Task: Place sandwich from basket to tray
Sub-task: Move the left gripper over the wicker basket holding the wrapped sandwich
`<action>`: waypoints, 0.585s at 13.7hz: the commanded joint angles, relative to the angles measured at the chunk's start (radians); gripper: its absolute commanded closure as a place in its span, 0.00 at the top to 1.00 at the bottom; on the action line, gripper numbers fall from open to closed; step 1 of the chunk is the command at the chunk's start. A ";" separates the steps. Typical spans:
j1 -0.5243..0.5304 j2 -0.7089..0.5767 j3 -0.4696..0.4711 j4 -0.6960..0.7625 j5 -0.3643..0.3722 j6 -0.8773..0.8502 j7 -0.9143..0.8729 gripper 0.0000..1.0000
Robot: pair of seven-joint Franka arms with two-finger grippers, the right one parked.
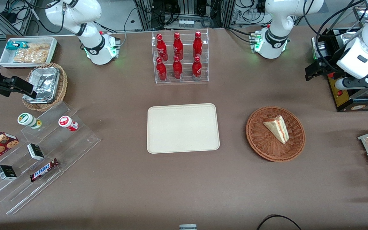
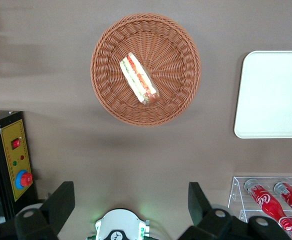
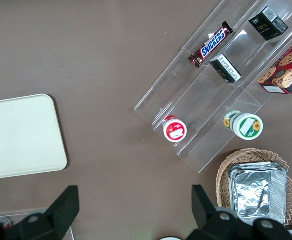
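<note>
1. The sandwich (image 1: 276,128) lies flat in the basket (image 1: 294,150), its filling edge showing.
2. The left gripper (image 2: 131,202) hangs high above the table, nearer the arm's base than the basket, fingers (image 2: 61,200) spread wide with nothing between them. No contact yet.
3. The tray sits bare beside the basket, well apart from it, in front of the bottle rack (image 1: 180,57). In my judgement the task has hardly started: reach, descend, pinch, lift and carry all remain.
4. Risk 1: soft bread. Close too hard and the wedge squashes or the filling squeezes out.
5. Risk 2: the wedge lies at a slant in the basket. Unless the wrist turns to match it, the fingers may catch a corner and spin it.
6. Risk 3: the woven rim. Too low a descent could snag the wicker and drag the light basket along.
7. Risk 4: too shallow a pinch, and the layers could come apart during the carry.
</note>
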 commanded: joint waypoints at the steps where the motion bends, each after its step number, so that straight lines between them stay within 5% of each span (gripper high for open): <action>1: 0.009 0.003 -0.003 0.009 -0.009 0.014 0.035 1.00; 8: 0.006 0.061 -0.003 -0.122 0.022 0.134 0.035 1.00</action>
